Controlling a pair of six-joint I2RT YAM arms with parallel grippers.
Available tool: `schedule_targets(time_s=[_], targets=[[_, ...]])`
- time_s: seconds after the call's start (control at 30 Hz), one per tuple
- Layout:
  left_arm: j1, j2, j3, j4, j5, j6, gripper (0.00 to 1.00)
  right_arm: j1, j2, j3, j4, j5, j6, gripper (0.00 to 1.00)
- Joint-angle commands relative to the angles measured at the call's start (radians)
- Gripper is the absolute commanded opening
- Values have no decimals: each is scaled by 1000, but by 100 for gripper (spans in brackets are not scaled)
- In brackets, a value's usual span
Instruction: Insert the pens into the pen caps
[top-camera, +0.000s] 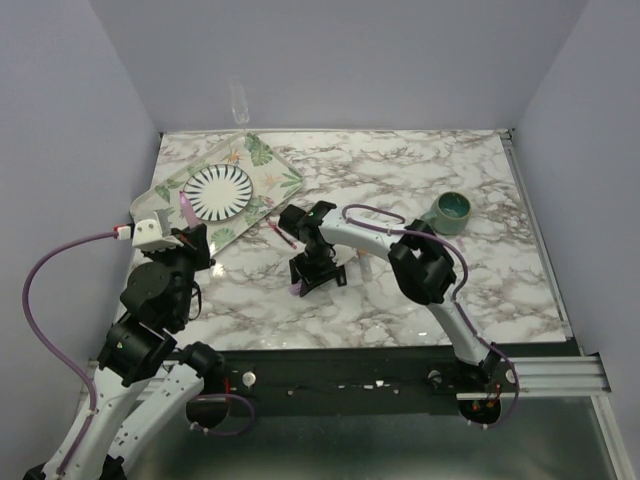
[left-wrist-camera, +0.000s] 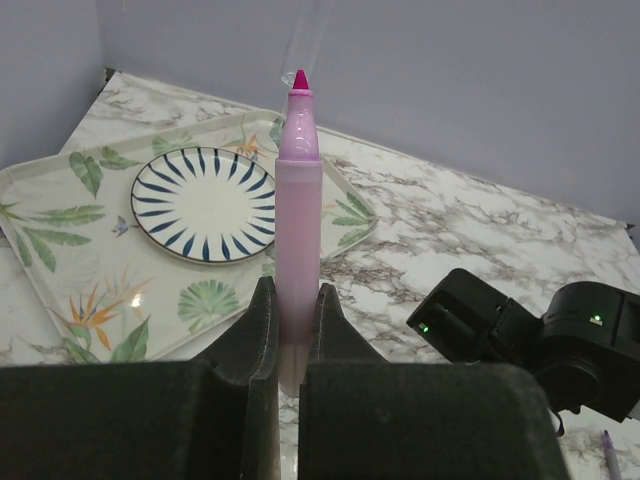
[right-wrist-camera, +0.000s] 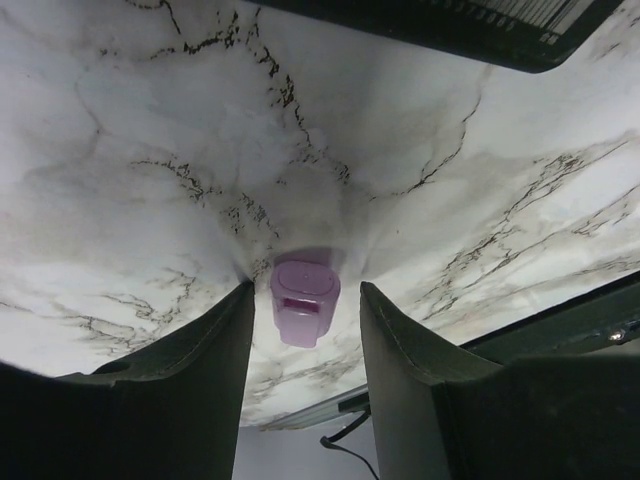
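My left gripper (left-wrist-camera: 292, 320) is shut on the lower body of a pink-purple pen (left-wrist-camera: 299, 200) and holds it upright, bare tip (left-wrist-camera: 300, 80) up. From above, this pen (top-camera: 187, 208) stands over the tray's near corner in the left gripper (top-camera: 185, 238). A light purple pen cap (right-wrist-camera: 303, 298) lies on the marble between the fingers of my right gripper (right-wrist-camera: 305, 292), which is open with a gap on each side, wider on the right. In the top view the right gripper (top-camera: 318, 272) points down at mid-table with the cap (top-camera: 295, 290) by its left side. A thin red pen (top-camera: 280, 232) lies just behind.
A leaf-patterned tray (top-camera: 265, 160) with a blue-striped plate (top-camera: 218, 190) sits at the back left. A teal mug (top-camera: 452, 210) stands at the right. A clear strip is stuck on the back wall. The right arm's wrist (left-wrist-camera: 520, 335) is close to the left gripper's right.
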Motion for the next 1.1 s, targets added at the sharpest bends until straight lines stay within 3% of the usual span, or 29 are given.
schedule_targets(time_s=[0.0,0.33,0.5,1.07], targets=[[-5,-14,-9,26,-2,-1,0,-5,57,4,-39,42,76,53],[-6,-18,-9,24,4,-1,0,24,78,4,-117,109,122,52],[-5,-26,-9,26,8,-3,0,46,49,-33,-147,166,179,45],[-46,-64,-9,24,0,0,0,119,58,-19,-206,321,256,45]])
